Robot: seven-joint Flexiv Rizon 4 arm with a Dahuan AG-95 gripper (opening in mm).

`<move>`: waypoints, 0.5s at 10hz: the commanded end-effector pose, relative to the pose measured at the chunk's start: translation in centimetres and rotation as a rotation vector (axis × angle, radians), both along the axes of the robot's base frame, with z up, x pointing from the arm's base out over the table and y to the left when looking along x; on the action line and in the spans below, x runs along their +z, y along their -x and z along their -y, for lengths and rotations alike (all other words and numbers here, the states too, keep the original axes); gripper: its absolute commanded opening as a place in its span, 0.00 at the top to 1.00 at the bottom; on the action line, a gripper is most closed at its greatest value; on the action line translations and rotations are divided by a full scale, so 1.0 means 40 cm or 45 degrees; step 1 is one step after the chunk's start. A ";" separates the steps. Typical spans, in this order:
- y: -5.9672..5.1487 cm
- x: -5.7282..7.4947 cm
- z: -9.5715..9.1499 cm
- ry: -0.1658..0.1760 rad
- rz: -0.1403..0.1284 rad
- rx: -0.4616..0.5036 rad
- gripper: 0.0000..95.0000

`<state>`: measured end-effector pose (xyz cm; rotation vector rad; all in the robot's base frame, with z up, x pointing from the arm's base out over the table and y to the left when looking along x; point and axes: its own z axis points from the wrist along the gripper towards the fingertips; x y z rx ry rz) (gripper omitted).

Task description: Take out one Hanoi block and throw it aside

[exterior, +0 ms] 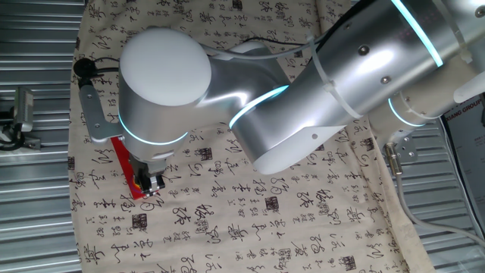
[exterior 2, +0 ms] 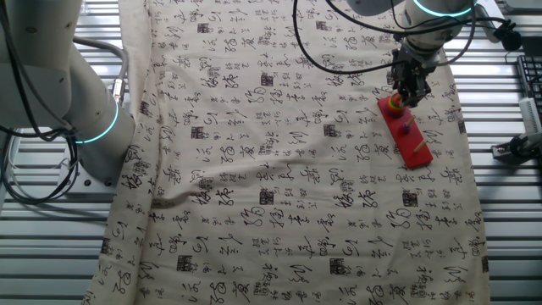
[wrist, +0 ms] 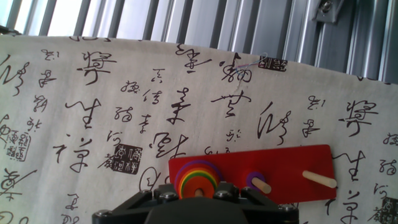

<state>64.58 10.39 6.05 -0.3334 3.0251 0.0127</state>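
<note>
- The gripper point(exterior 2: 412, 95) hangs right over one end of the red board point(exterior 2: 408, 131). The hand view only catches the black base of the fingers at the bottom edge, but the fixed views show the fingers, and the gripper is partly open, not closed.
- Straight below the fingers is the stack of rings point(wrist: 197, 178) on the end peg. It looks like a rainbow of discs with an orange-red one on top, and that top disc point(wrist: 198, 183) is my pick for the block to pull.
- Handling guess: small, light, stiff wood or plastic, probably painted smooth, so a bit slippery. It shouldn't be fragile, so tossing it is fine.
- I'd take it by the outer rim, on opposite sides, and lift straight up so the hole clears the peg instead of jamming. The rings below are wider, so the fingers could catch the next one too.
- Further along the board, away from the hand, there's a middle peg point(wrist: 261, 183) with a purple ring point(wrist: 254, 180) at its base, then a bare peg point(wrist: 319, 179).
- Everything sits on the calligraphy cloth point(exterior 2: 279, 169), which has plenty of room beside the board for a throw.
</note>
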 end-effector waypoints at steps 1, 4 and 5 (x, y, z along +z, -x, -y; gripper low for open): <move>0.000 -0.002 0.000 0.000 0.000 0.001 0.60; 0.002 -0.007 0.002 0.000 -0.001 0.002 0.60; 0.003 -0.008 0.002 -0.001 -0.001 0.003 0.60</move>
